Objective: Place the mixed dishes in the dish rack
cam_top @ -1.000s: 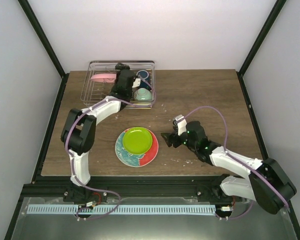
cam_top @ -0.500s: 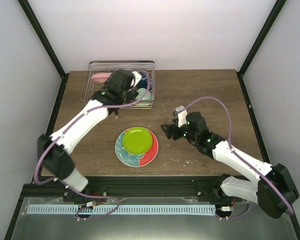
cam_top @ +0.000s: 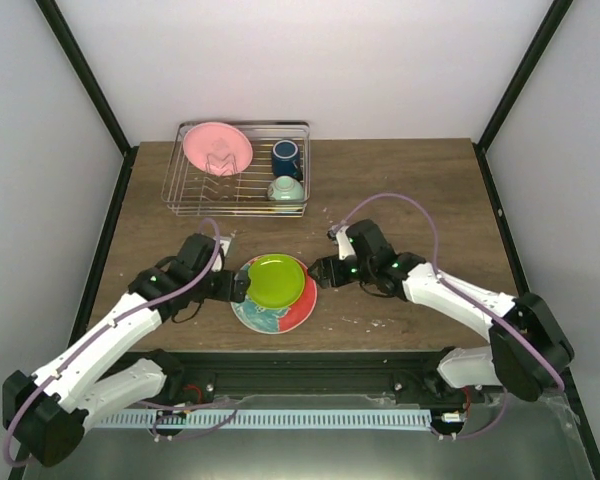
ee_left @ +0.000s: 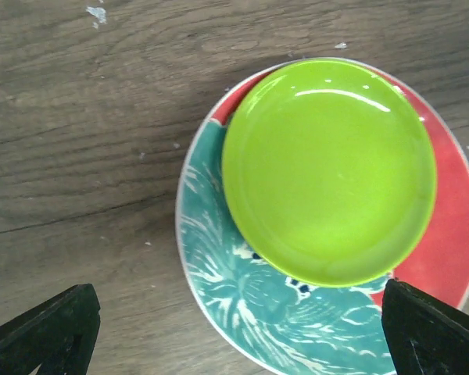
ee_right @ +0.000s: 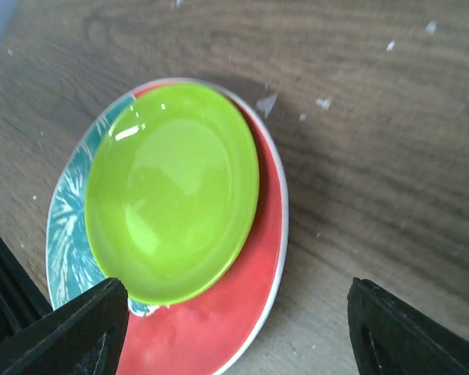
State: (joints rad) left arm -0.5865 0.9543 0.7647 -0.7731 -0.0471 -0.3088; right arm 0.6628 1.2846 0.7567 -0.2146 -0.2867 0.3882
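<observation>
Lime-green plate (cam_top: 276, 279) sits stacked on the red-and-teal floral plate (cam_top: 278, 316), dead between the arms. The left gripper (cam_top: 238, 288) is at its left rim and the right gripper (cam_top: 320, 272) at its right, both spread wide and empty. The dish rack (cam_top: 230, 211) is well behind, far-left, so I'd guess the left arm has the shorter carry.

Lime-green plate (ee_left: 328, 168) hides the centre of the floral plate (ee_left: 219, 250). Left wrist view: bottom edge cuts off the floral plate's near rim; left fingers (ee_left: 47, 332) show as tips only. Right wrist view: right fingers (ee_right: 70, 332) cover its lower-left rim.
</observation>
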